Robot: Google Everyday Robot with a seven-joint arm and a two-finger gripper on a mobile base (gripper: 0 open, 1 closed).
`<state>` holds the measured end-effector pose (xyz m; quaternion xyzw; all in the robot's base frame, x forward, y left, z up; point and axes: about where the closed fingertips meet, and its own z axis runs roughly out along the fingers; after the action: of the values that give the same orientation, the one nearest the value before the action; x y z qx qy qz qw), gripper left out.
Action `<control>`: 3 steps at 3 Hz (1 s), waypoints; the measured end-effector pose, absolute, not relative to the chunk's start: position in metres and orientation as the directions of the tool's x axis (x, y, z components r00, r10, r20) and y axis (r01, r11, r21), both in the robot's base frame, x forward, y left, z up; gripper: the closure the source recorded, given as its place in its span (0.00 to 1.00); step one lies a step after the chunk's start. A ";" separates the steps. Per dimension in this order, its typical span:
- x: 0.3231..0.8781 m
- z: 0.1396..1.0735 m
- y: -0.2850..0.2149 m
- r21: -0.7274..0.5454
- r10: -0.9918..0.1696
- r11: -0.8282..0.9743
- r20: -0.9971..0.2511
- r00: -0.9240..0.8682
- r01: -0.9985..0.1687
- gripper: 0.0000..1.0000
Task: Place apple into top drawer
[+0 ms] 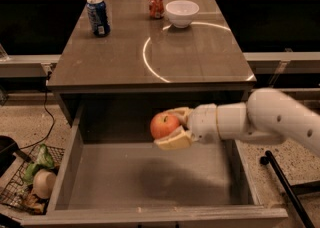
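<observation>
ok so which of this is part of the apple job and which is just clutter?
Job:
- apple, held
- gripper, fingers shut on the apple, above the drawer
- drawer, open

Clutter:
- blue can, red can, bowl, all on the cabinet top
- basket, on the floor to the left
</observation>
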<state>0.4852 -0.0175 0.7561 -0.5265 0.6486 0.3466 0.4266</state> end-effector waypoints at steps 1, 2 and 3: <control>0.471 0.690 -0.005 0.028 -0.388 0.247 -0.913 -0.125 -0.968 1.00; 0.463 0.646 0.004 0.024 -0.411 0.275 -0.901 -0.140 -0.961 1.00; 0.458 0.617 0.011 0.026 -0.417 0.291 -0.896 -0.151 -0.956 1.00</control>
<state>0.4583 0.0114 0.6174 -0.5000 0.6864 0.3231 0.4176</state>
